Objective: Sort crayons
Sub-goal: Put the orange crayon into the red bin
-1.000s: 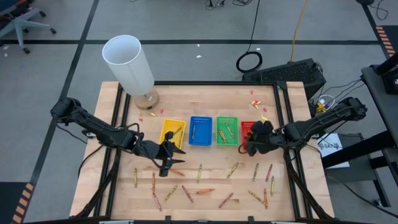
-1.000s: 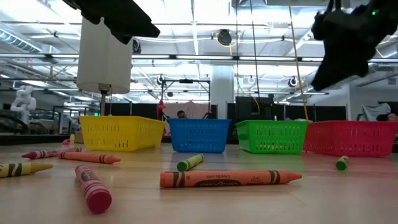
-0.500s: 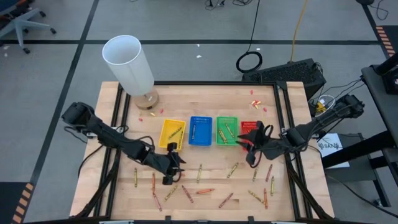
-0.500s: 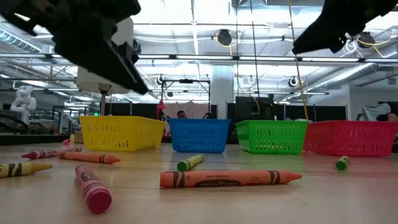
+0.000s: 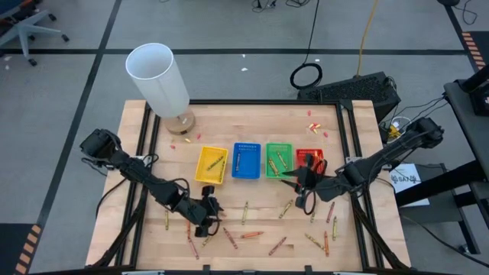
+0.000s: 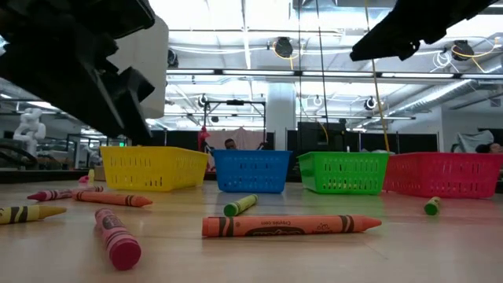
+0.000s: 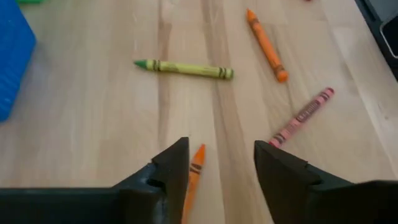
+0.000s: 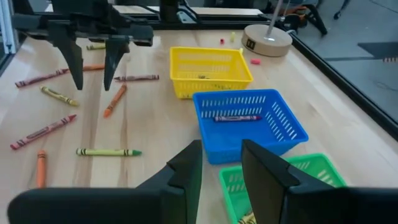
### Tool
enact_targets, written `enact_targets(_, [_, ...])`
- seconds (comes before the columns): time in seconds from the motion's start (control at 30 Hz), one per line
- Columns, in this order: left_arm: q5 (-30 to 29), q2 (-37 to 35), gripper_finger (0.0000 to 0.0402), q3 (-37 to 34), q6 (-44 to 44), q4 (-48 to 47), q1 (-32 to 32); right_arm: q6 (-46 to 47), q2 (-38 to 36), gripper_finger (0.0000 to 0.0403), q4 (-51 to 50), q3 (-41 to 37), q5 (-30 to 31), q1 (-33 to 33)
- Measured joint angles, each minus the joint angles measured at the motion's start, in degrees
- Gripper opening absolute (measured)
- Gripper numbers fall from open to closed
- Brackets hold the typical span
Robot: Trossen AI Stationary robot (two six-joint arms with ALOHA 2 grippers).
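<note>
Crayons lie scattered flat on the near half of the wooden table (image 5: pixel 252 114), among them a yellow-green one (image 7: pixel 184 68) and a pink one (image 7: pixel 301 116). More lie in the yellow tray (image 5: pixel 212 164), blue tray (image 5: pixel 246 160), green tray (image 5: pixel 278 159) and red tray (image 5: pixel 309 158). My left gripper (image 7: pixel 222 149) hangs open, low over the table near its near left, its fingers either side of the tip of an orange crayon (image 7: pixel 194 174); whether it touches the crayon, I cannot tell. My right gripper (image 8: pixel 221 154) is open with nothing in it, in front of the green and red trays.
A white cylinder lamp (image 5: pixel 157 76) stands at the far left corner on a round base. Small pink scraps (image 5: pixel 313 126) lie at the far right. In the low view an orange crayon (image 6: pixel 291 226) and a green one (image 6: pixel 240 206) lie in front of the trays.
My left gripper has come down toward the table's near edge, from in front of the yellow tray to low over the loose crayons. My right gripper has left the red tray toward the near edge and the left, and its wrist has rolled.
</note>
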Motion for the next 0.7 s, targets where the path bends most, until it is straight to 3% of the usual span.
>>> enact_targets(0.27, [-1.2,0.0,0.026,0.0,3.6,-2.5,-1.6,-0.9,6.8,0.0098,6.3,0.0,1.1,0.0])
enact_targets(0.7, [-4.6,2.3,0.0213,0.0,5.3,-8.6,-2.0,-1.3,14.6,0.0098,15.2,0.0,0.9,0.0])
